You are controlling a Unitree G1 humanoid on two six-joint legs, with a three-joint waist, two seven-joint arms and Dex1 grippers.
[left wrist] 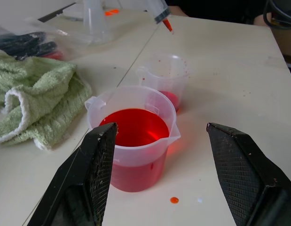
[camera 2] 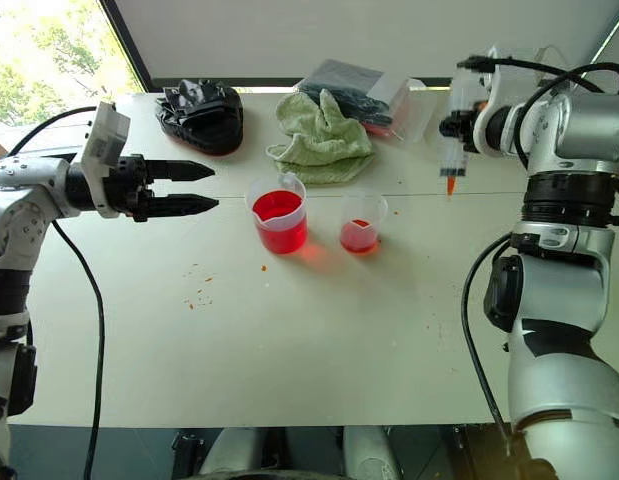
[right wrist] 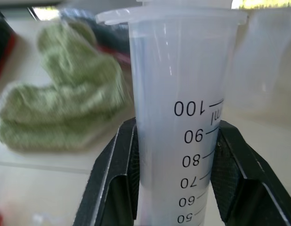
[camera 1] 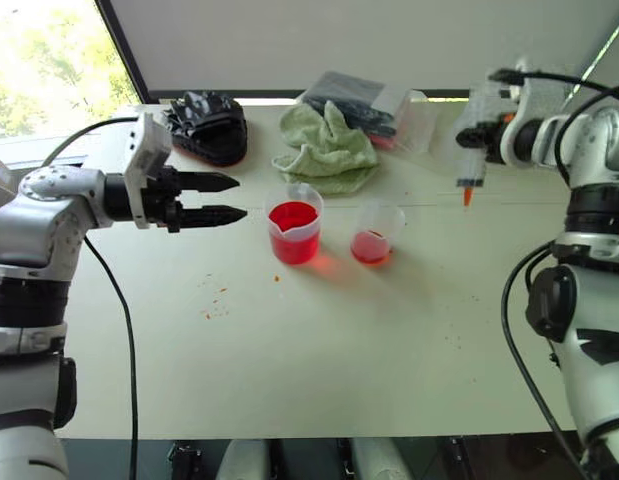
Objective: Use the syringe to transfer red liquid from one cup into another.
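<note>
The right hand point(right wrist: 176, 188) pinches the syringe point(camera 2: 454, 135), holding it upright above the bench point(camera 1: 319, 350), tip down, well right of the smaller cup point(camera 1: 373, 233). The left hand point(camera 1: 227, 198), fingers spread, hovers beside the larger beaker point(camera 1: 294, 224) of red liquid point(left wrist: 133, 128)

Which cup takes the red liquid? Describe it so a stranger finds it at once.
On the pale table, below the green towel, two clear cups stand side by side. It is the smaller cup, narrower than the beaker and holding only a little red liquid.
</note>
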